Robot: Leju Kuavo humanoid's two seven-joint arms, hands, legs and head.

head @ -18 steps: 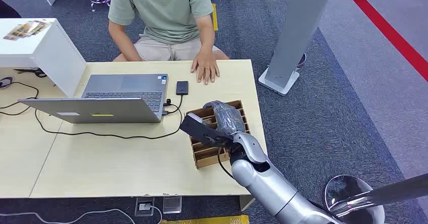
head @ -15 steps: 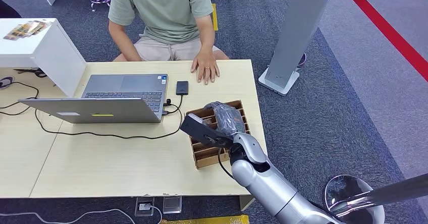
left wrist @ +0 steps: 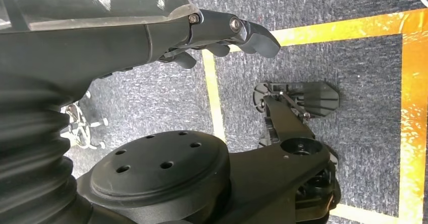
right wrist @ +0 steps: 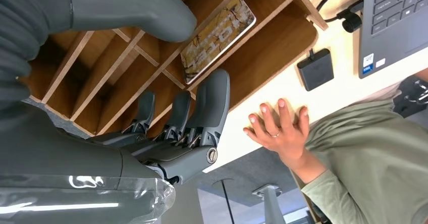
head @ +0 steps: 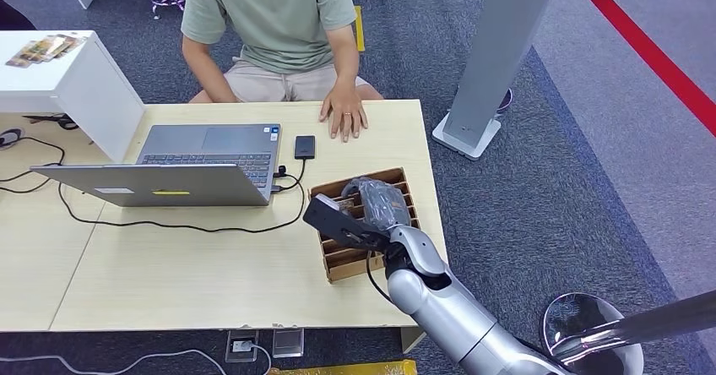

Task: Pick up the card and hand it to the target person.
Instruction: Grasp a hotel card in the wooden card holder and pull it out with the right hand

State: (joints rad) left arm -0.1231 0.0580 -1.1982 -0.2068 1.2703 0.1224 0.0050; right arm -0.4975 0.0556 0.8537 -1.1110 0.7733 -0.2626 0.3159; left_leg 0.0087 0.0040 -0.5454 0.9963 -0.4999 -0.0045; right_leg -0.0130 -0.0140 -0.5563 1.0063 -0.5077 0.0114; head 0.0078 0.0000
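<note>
A yellow patterned card point(right wrist: 218, 37) lies in one slot of the wooden slotted box point(right wrist: 275, 35). In the right wrist view my right hand point(right wrist: 194, 62) hovers over it, thick thumb on one side and dark fingers point(right wrist: 212, 100) on the other, spread and holding nothing. From the head view the right hand point(head: 376, 201) is low over the box point(head: 346, 262) at the table's right end and partly hides the card. The seated person's hand point(head: 344, 114) rests flat on the table's far edge. My left hand point(left wrist: 222, 30) hangs above the floor with nothing in it.
A half-open laptop point(head: 203, 162) with a black cable sits left of the box, and a small black device lies between the laptop and the person's hand. A white cabinet point(head: 76, 75) stands at the far left. A grey post point(head: 494, 54) rises right of the table.
My right hand has sunk slightly lower toward the box's slots. The person's hand and the things on the table have stayed put.
</note>
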